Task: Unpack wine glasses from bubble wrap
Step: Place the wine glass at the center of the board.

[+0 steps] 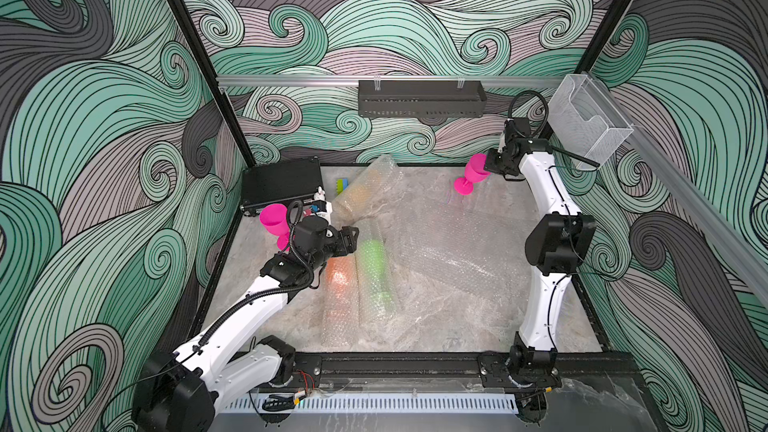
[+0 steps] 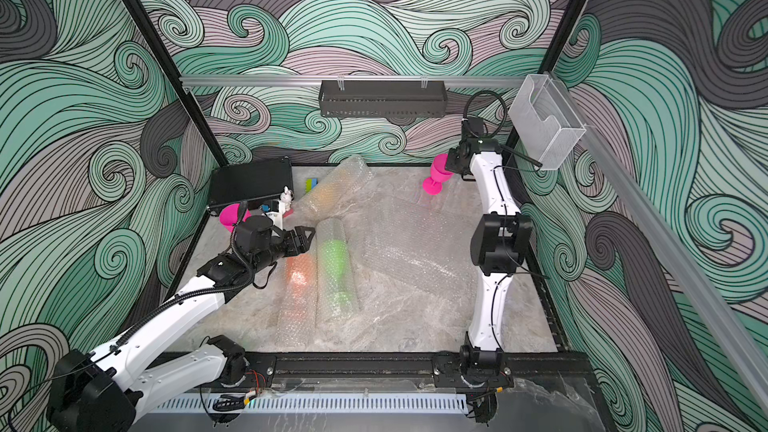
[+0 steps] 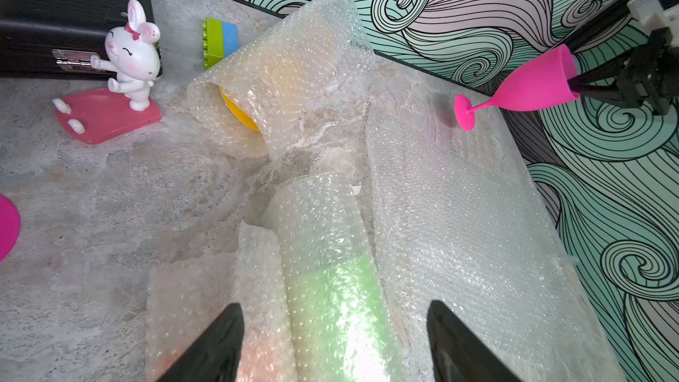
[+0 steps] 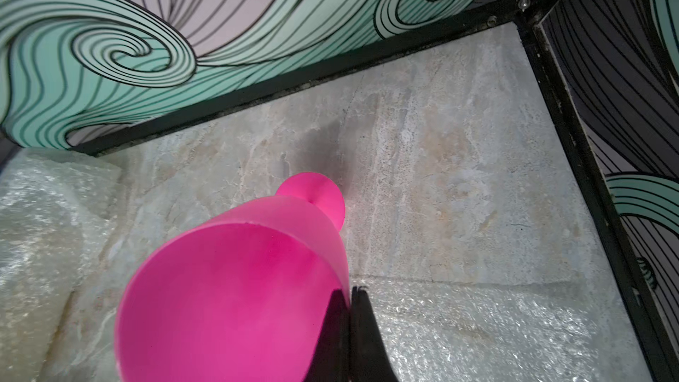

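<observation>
Magenta goblet (image 1: 473, 171) is tilting, its rim pinched by the right gripper (image 4: 351, 310), while the left gripper (image 3: 333, 305) is hovering open over the wrapped green goblet (image 1: 371, 253).

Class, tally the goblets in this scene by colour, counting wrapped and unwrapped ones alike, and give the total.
Magenta goblets: 2
Orange goblet, wrapped: 1
Lime green goblet, wrapped: 1
Yellow goblet, wrapped: 1
Total: 5
</observation>
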Controlling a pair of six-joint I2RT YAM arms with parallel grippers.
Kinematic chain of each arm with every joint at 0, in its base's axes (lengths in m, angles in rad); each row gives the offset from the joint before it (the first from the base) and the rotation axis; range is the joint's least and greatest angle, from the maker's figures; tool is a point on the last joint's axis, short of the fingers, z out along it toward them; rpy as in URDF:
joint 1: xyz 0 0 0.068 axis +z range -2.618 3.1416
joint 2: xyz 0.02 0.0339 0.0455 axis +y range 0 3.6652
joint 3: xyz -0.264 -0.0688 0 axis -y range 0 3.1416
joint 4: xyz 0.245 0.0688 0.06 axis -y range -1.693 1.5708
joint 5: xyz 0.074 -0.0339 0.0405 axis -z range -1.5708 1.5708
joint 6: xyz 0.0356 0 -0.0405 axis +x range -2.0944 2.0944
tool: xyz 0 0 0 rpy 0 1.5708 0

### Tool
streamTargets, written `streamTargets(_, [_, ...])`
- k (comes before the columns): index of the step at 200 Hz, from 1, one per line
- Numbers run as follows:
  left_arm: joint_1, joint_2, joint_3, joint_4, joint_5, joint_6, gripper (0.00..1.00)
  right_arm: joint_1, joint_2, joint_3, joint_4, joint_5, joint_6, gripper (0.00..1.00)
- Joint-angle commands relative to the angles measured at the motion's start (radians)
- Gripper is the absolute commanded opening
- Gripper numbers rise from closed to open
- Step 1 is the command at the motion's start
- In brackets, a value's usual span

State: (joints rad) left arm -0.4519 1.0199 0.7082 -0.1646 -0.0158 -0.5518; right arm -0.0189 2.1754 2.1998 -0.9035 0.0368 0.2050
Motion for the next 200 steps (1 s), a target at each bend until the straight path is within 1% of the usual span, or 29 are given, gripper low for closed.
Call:
streamTargets(1, [0.008,0.012,-0.006,-0.003,0.01,-0.016,0.77,0.004,0.019,0.039,-0.06,0.083,-0.034,0.0])
streamTargets(33, [0.012,0.014,-0.006,-0.006,0.013,-0.017,0.77,0.003,0.072,0.091,-0.089,0.078,-0.055,0.0])
streamTargets(65, [0.011,0.017,-0.006,-0.009,0.029,-0.019,0.76,0.002,0.095,0.098,-0.095,0.059,-0.064,0.0])
streamTargets(97, [0.012,0.022,-0.006,-0.012,0.032,-0.018,0.77,0.002,0.101,0.108,-0.094,0.04,-0.067,0.08])
streamTargets(105, [0.011,0.025,-0.006,-0.012,0.033,-0.019,0.77,0.002,0.1,0.113,-0.095,0.037,-0.066,0.12])
streamTargets(142, [0.012,0.034,-0.007,-0.009,0.039,-0.025,0.77,0.002,0.095,0.139,-0.095,0.006,-0.062,0.22])
streamTargets(171, [0.012,0.031,-0.003,-0.015,0.029,-0.024,0.77,0.002,0.085,0.159,-0.095,0.001,-0.062,0.25])
streamTargets(200, [0.018,0.034,0.008,-0.031,0.033,-0.022,0.77,0.002,0.063,0.175,-0.095,-0.011,-0.068,0.31])
